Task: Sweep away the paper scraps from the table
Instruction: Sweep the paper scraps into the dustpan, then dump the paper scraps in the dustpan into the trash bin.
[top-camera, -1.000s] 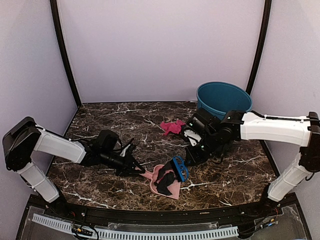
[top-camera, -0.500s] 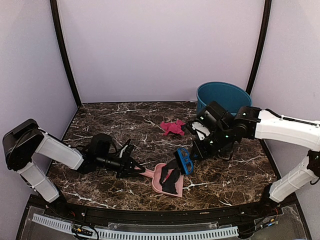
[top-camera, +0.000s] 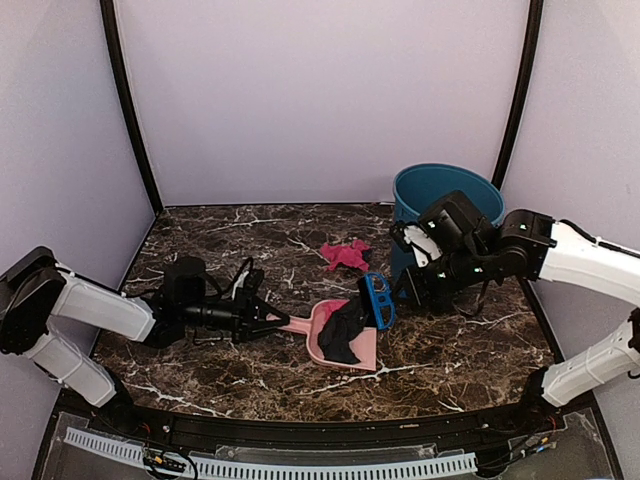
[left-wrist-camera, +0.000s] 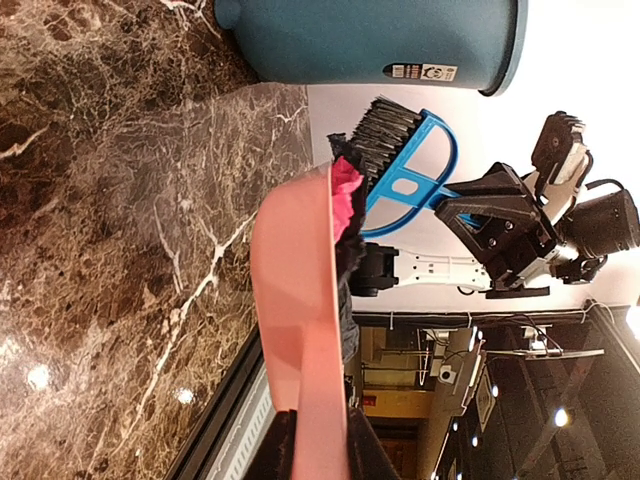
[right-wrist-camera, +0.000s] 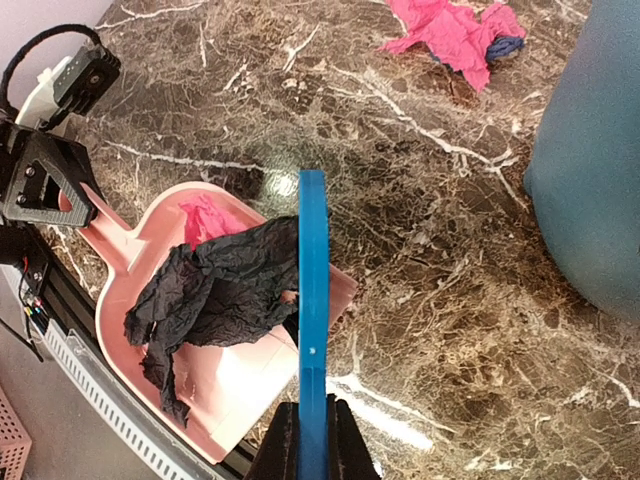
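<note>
Scraps (top-camera: 345, 328) in dustpan (top-camera: 368, 347), long axis approx near-far.

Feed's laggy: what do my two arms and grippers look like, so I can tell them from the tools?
The left arm and right arm have white link shells with black joint housings. The left gripper and right gripper are black, angular and two-fingered. Thin black cables loop near each wrist.

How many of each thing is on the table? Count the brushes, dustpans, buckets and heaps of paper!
brush: 1
dustpan: 1
bucket: 1
paper heaps: 2, the heap in the dustpan and the loose heap on the table
Total: 5
</note>
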